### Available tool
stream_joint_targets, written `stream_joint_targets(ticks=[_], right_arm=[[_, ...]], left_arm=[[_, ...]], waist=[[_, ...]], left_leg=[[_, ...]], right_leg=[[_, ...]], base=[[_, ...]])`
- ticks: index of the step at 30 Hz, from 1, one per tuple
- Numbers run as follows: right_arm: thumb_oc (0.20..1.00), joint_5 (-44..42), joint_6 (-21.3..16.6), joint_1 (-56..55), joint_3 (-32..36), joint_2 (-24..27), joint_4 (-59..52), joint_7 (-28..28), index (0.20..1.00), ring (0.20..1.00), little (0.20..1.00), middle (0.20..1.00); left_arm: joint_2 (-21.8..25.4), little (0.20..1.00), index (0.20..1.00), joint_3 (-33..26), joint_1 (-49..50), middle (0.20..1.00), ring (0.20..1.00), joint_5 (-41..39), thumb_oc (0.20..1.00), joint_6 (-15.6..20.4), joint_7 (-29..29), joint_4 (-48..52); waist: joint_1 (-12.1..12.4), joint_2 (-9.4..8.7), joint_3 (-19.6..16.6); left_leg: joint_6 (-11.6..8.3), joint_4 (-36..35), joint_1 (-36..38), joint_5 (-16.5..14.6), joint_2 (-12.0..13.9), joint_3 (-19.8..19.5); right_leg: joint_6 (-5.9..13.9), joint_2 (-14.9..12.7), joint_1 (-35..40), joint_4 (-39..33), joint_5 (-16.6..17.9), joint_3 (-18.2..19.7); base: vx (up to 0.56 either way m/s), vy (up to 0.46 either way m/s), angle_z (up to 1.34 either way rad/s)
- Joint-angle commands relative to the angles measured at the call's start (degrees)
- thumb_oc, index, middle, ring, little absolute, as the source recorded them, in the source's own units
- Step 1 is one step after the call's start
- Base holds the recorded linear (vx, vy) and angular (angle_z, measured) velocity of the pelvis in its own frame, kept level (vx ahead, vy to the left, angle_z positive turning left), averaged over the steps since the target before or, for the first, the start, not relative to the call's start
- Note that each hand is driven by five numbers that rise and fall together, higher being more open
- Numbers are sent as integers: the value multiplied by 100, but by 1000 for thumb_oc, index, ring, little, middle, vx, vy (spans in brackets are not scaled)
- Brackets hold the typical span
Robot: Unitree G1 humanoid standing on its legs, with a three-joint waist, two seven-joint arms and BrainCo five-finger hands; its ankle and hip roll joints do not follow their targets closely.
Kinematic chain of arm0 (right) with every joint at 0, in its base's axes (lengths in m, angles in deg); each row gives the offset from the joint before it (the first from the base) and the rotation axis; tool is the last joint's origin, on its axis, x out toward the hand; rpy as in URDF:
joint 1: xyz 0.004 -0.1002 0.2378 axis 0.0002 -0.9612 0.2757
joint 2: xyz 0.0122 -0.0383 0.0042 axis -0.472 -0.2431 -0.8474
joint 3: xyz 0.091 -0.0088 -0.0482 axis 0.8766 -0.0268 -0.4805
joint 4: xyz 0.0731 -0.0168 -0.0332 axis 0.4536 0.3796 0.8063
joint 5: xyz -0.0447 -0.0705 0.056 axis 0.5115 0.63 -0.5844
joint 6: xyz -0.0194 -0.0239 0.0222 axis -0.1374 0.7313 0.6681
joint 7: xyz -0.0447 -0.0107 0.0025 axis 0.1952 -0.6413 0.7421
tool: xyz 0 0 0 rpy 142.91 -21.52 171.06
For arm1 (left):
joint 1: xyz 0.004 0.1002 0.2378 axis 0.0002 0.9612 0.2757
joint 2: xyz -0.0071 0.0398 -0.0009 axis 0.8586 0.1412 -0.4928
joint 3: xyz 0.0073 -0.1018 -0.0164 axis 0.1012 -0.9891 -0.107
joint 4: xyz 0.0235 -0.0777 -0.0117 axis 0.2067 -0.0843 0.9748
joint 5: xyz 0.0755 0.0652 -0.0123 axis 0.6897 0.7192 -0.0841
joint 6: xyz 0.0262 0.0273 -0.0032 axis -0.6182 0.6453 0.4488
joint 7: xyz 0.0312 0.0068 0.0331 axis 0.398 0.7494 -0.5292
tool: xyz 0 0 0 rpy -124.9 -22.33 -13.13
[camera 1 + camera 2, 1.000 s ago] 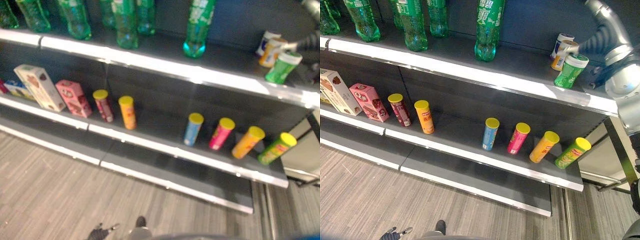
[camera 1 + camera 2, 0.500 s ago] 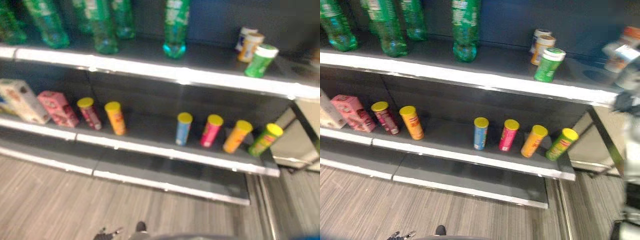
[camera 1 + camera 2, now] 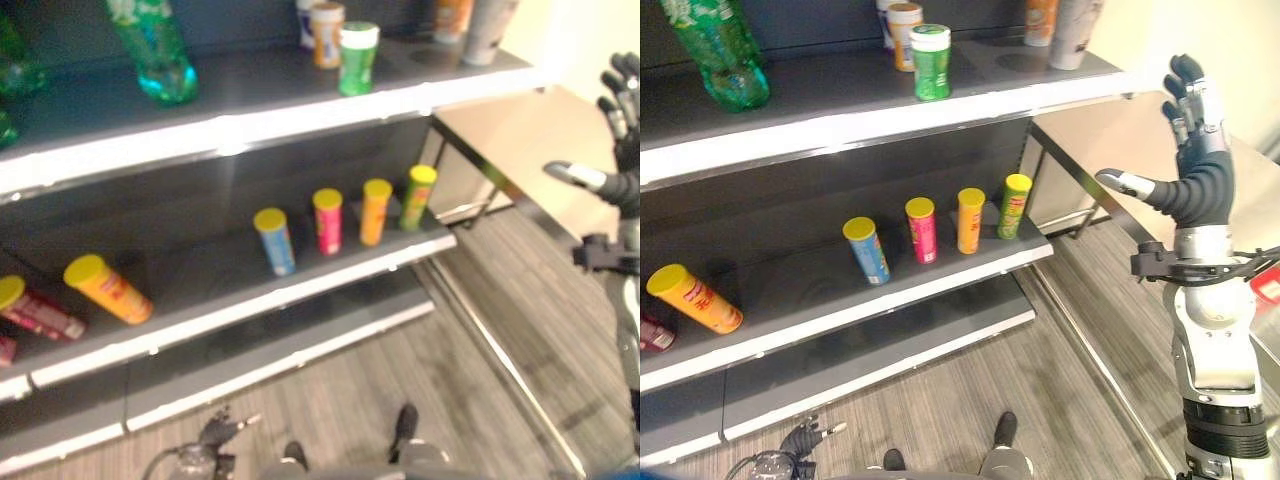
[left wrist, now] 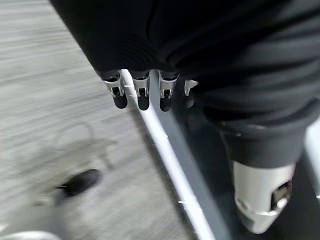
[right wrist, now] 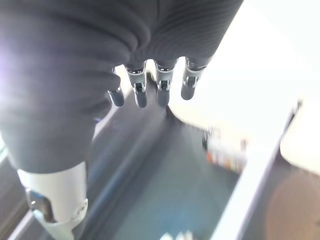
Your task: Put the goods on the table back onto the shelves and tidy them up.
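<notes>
At three o'clock your right hand (image 3: 1192, 165) is raised, spread and empty beside the table (image 3: 1090, 140), while tubes (image 3: 971, 220) already stand on the shelves (image 3: 890, 300), so judge more fetching remains.

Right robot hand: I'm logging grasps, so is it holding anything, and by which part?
Nothing is held: the right robot hand is raised with straight fingers and empty.

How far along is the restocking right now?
Cans, including a green can, already stand on the top shelf, tubes on the middle shelf. Nothing is in hand: the right hand is raised open and empty beside the shelves. The orange tube stands upright, needing no straightening.
</notes>
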Motion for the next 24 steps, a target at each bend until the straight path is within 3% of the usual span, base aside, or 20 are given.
stream_joint_targets(ticks=[1,5,7,9,11,15,18,21,23,24], right_arm=[[1000,230,-222,587,486,531,-26,482,1000,1000,1000,1000],[1000,592,-170,300,983,645,185,906,1000,1000,1000,1000],[1000,792,-134,228,1150,805,419,1199,1000,1000,1000,1000],[1000,805,-117,209,1189,868,561,1280,1000,1000,1000,1000],[1000,989,-6,180,1200,1064,888,1457,1000,1000,1000,1000],[1000,771,86,95,1390,1030,1303,1631,1000,1000,1000,1000],[1000,579,173,-155,1633,1010,1474,1586,1000,1000,1000,1000],[1000,450,163,-351,1840,925,1454,1536,1000,1000,1000,1000],[1000,251,61,-305,1847,985,1479,1543,1000,1000,1000,1000],[1000,124,15,-284,1793,1035,1633,1555,1000,1000,1000,1000]], left_arm=[[146,1000,1000,53,-158,1000,1000,291,1000,127,77,45],[104,1000,1000,26,-120,1000,1000,270,1000,127,158,-7],[126,1000,1000,-29,-43,1000,1000,288,1000,91,201,-45],[136,1000,1000,-47,1,1000,1000,268,1000,79,220,-50],[151,1000,1000,-134,52,1000,1000,247,1000,41,258,-107],[178,1000,1000,-314,76,1000,1000,103,1000,-4,333,-132],[203,1000,1000,-380,5,1000,1000,18,1000,-3,357,-161],[215,1000,1000,-411,-48,1000,1000,23,1000,3,356,-234],[220,1000,1000,-424,-44,1000,1000,-92,1000,11,337,-195],[220,1000,1000,-386,-54,1000,1000,-153,1000,10,335,-117]], waist=[[80,-15,-157],[167,-119,-341],[294,-221,-434],[345,-253,-451],[432,-282,-477],[507,-292,-436],[434,-347,-343],[382,-351,-309],[305,-264,-317],[270,-179,-312]], left_leg=[[-96,43,-57,-717,-294,-398],[-129,43,-190,-660,-263,-230],[-179,49,-266,-610,-236,-82],[-194,63,-289,-593,-215,-24],[-277,78,-279,-654,-91,-12],[-419,85,-339,-495,187,170],[-621,119,-280,-320,416,269],[-839,142,-104,-236,709,250],[-999,324,-97,-130,1129,270],[-1131,545,-108,-70,1416,168]], right_leg=[[531,-613,256,-48,500,296],[613,-747,503,54,690,334],[613,-858,654,-107,1019,78],[613,-899,701,-194,1137,-25],[613,-898,785,-355,1243,-113],[613,-973,720,-618,1412,-279],[613,-891,547,-554,1227,65],[613,-620,584,-552,543,111],[533,-252,690,-647,64,-38],[427,100,817,-763,-217,-28]], base=[[-118,-25,-40],[-50,-79,-60],[-37,-190,-52],[-9,-220,-37],[20,-254,-23],[12,-270,-38],[93,-322,-25],[158,-359,-25],[204,-445,2],[203,-513,1]])
